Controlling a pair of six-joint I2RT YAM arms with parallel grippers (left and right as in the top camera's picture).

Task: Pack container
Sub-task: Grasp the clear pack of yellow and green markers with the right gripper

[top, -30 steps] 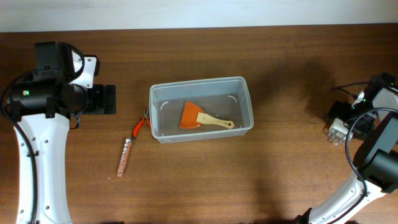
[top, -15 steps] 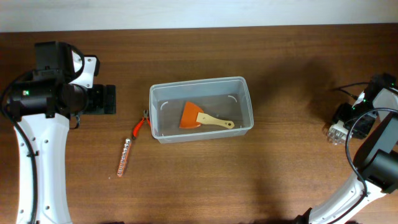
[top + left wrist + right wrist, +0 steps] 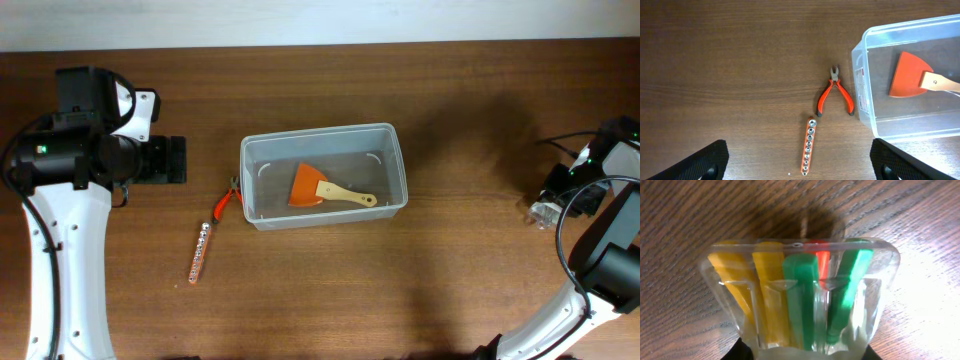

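Observation:
The container (image 3: 320, 133) is a clear tub at the table's middle, also at the right of the left wrist view as container (image 3: 860, 95). An orange scraper (image 3: 310, 187) with a wooden handle lies inside it. My left gripper (image 3: 175, 160) hangs open to the container's left, above the wood. In its own view the left gripper (image 3: 797, 152) has its fingers spread wide and holds nothing. At the far right my right gripper (image 3: 560, 190) is shut on a small clear box (image 3: 542, 211) of yellow, green and red bits. That box (image 3: 800, 295) fills the right wrist view, with black fingers (image 3: 740, 350) against its sides.
Red-handled pliers (image 3: 228, 200) lie just left of the container, seen also as pliers (image 3: 835, 95). An orange socket rail (image 3: 199, 253) lies below them, also visible as the socket rail (image 3: 809, 145). Cables trail by the right arm near the table's right edge.
My right gripper's jaws have closed in on the small clear box, which now shows less from overhead. The left arm and the other things have not moved.

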